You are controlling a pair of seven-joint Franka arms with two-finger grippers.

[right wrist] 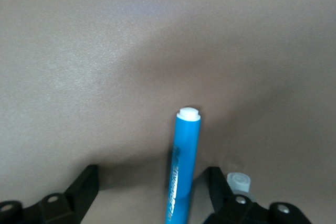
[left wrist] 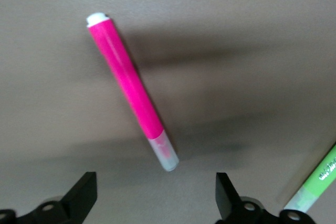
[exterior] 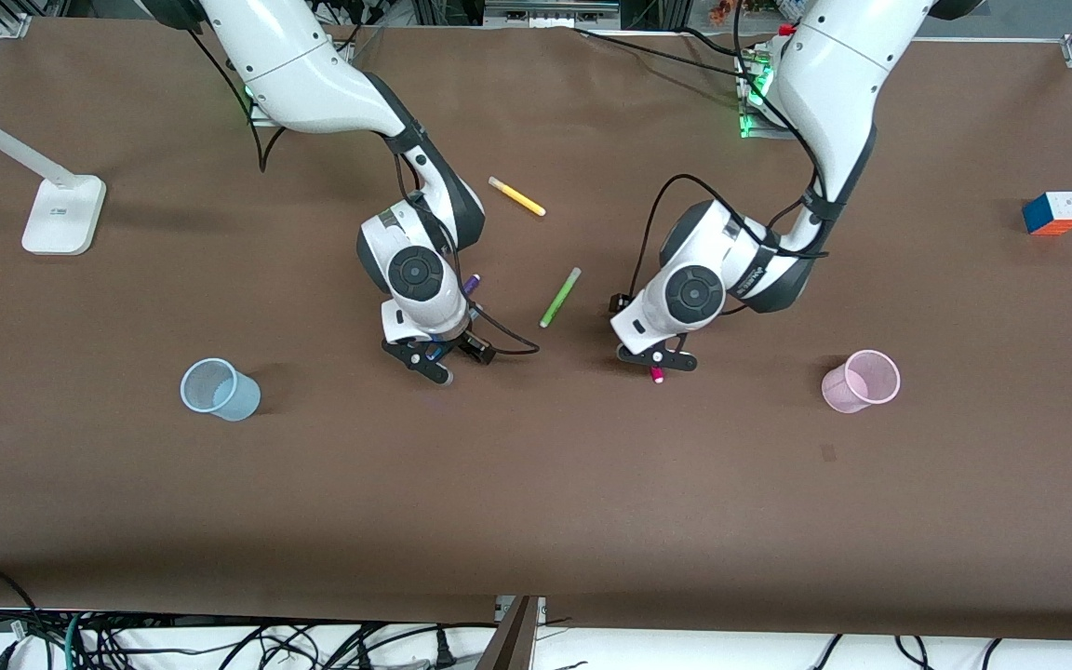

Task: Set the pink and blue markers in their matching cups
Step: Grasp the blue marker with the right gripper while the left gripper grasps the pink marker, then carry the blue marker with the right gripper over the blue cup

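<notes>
Two Franka arms reaching down over a brown tabletop [exterior: 536, 484].

Left tool [exterior: 657, 362] low over the middle of the tabletop, directly above the pink marker [left wrist: 132, 91]. Fingers [left wrist: 79, 196] spread wide in the left wrist view, marker lying flat on the tabletop between and ahead of them, untouched, pale cap end toward the tool. Only a magenta stub of it visible under the tool in the front view [exterior: 657, 375].

Right tool [exterior: 431, 358] likewise low over the tabletop, toward the right arm's end from the left tool. Fingers [right wrist: 79, 192] apart in the right wrist view, with the blue marker [right wrist: 184, 166] lying between them, white end pointing away from the wrist; contact with either finger not discernible. Beside one finger, the pale cap of another pen [right wrist: 240, 182]; a purple pen [exterior: 471, 283] partly hidden under the right wrist in the front view.

Pale blue cup [exterior: 218, 389] upright toward the right arm's end, well apart from the right tool. Pale pink cup [exterior: 861, 381] upright toward the left arm's end, near the left tool but apart.

Lime-green pen [exterior: 560, 297] lying between the two wrists; yellow pen [exterior: 516, 196] farther from the front camera. Puzzle cube [exterior: 1053, 213] and a white lamp base [exterior: 63, 214] at the two ends.
</notes>
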